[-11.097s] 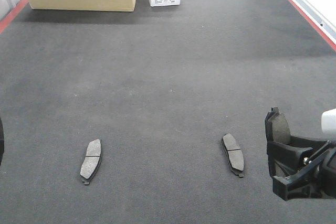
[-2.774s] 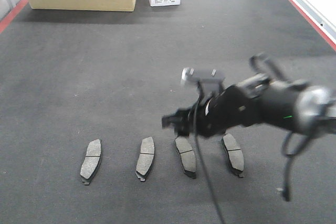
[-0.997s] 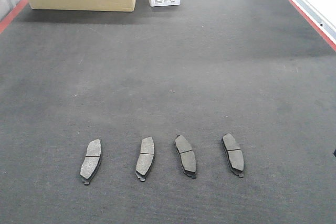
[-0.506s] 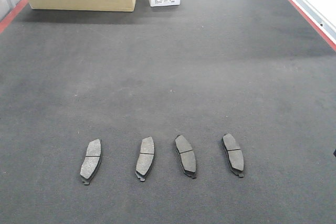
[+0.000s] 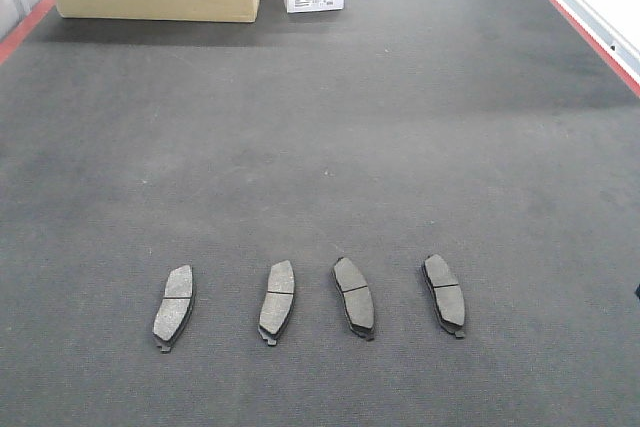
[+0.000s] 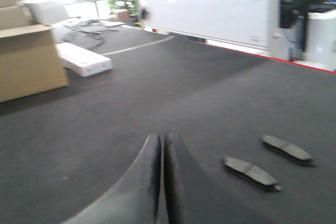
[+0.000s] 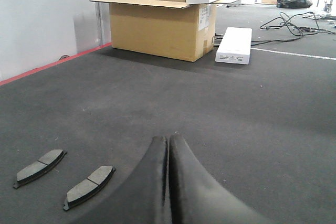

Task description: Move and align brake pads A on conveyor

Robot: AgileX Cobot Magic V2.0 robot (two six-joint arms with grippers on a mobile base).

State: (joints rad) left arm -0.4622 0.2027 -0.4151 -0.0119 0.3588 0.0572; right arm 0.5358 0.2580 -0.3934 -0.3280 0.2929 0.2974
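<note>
since the earlier frames two more brake pads a (image 5: 276, 299) joined the row on the conveyor (image 5: 320, 147), long axes pointing away. left gripper (image 6: 161, 153) is closed, empty, pads to its right. right gripper (image 7: 169, 153) likewise, pads to its left.

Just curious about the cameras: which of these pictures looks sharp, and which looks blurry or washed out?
Front view: sharp, evenly lit, four brake pads crisp. Left wrist view: soft, and the bright background is washed out above the belt. Right wrist view: clearer, cardboard box lettering readable.

four grey brake pads (image 5: 315, 299), rowed on conveyor (image 5: 330, 127)
</note>
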